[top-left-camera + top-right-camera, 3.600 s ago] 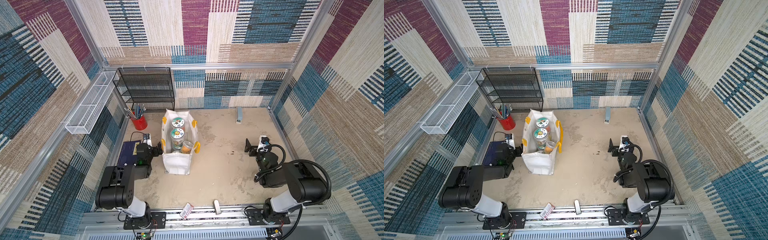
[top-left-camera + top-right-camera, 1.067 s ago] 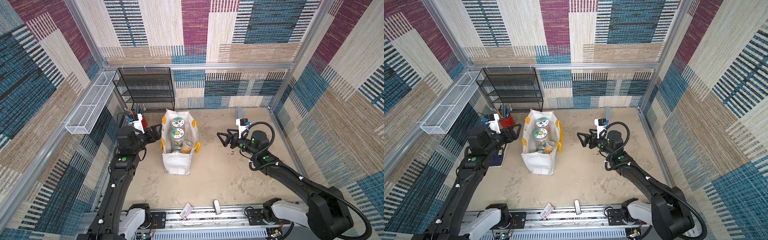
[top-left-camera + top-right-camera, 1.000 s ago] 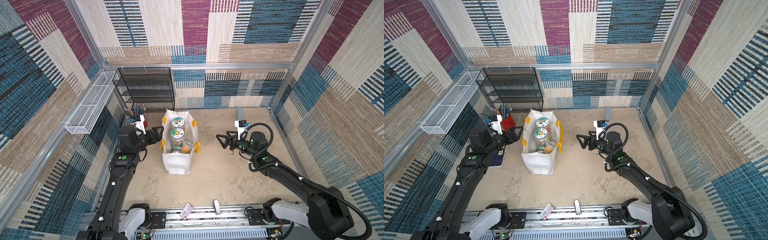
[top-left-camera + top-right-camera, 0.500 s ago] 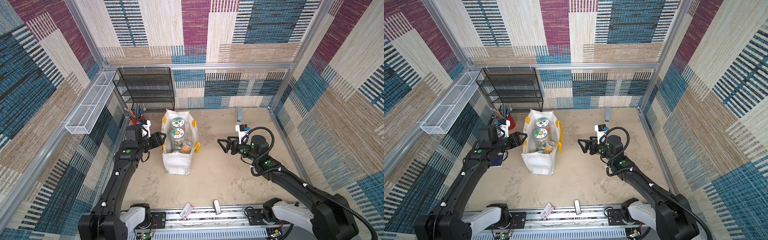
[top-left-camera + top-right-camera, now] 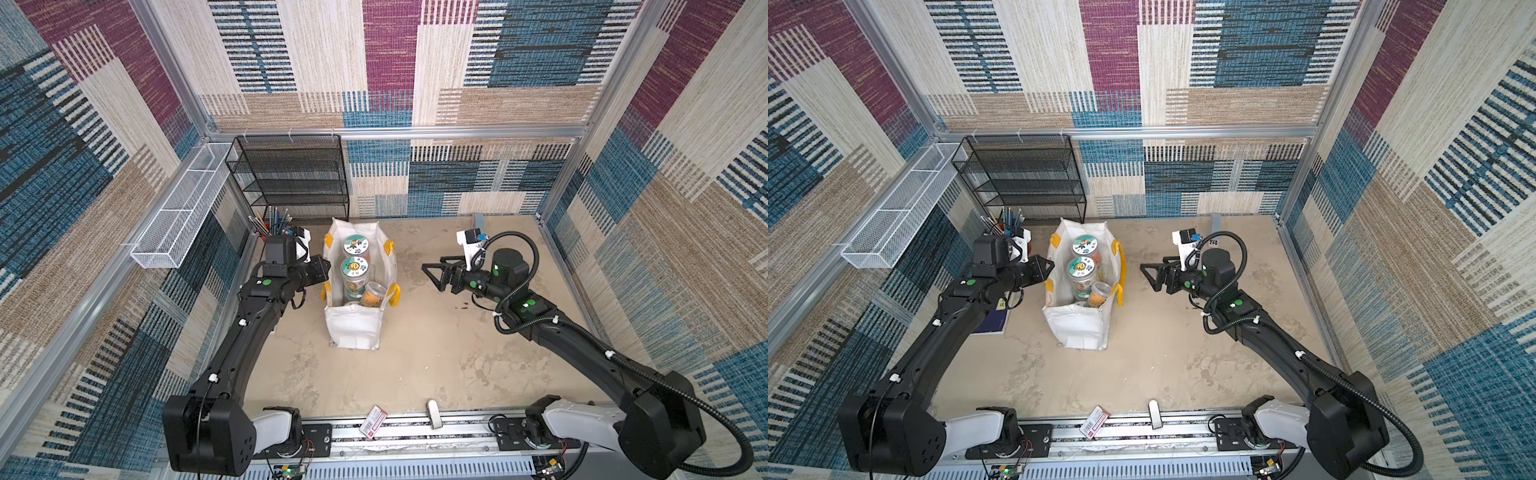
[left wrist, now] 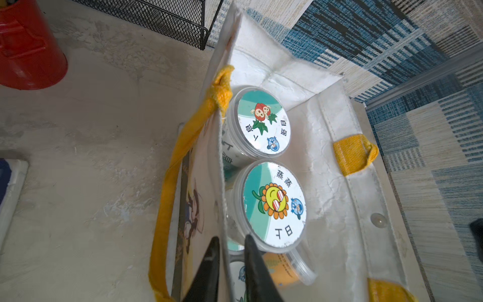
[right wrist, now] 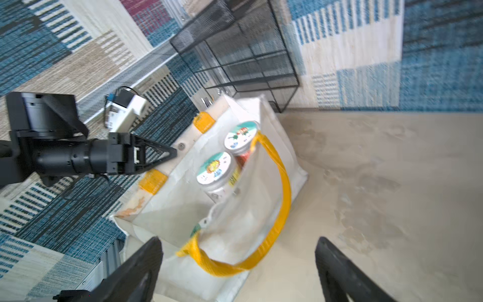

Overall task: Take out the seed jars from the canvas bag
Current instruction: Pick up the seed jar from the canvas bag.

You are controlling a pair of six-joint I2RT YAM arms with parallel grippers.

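Left end effector (image 6: pixel 231 237) pinching side wall of canvas bag (image 5: pixel 353 328) at rim, pressed together on fabric. Right end effector (image 5: pixel 430 277) hanging spread, well apart from bag's far side. Seed jars (image 6: pixel 274 204) sitting inside bag, which is standing on counter (image 5: pixel 415 365), picture lids facing up. Am judging fabric soft, sagging; jars light, stiff, likely slick. Am favouring grip across jar just under lid.

The boxy white canvas bag (image 6: pixel 287 78) is coarse, creased cloth with woven yellow straps (image 6: pixel 177 157). The clear plastic seed jars (image 6: pixel 274 206) look smooth and glossy-lidded, and the beige worktop (image 5: pixel 436 365) is matt and blotchy.
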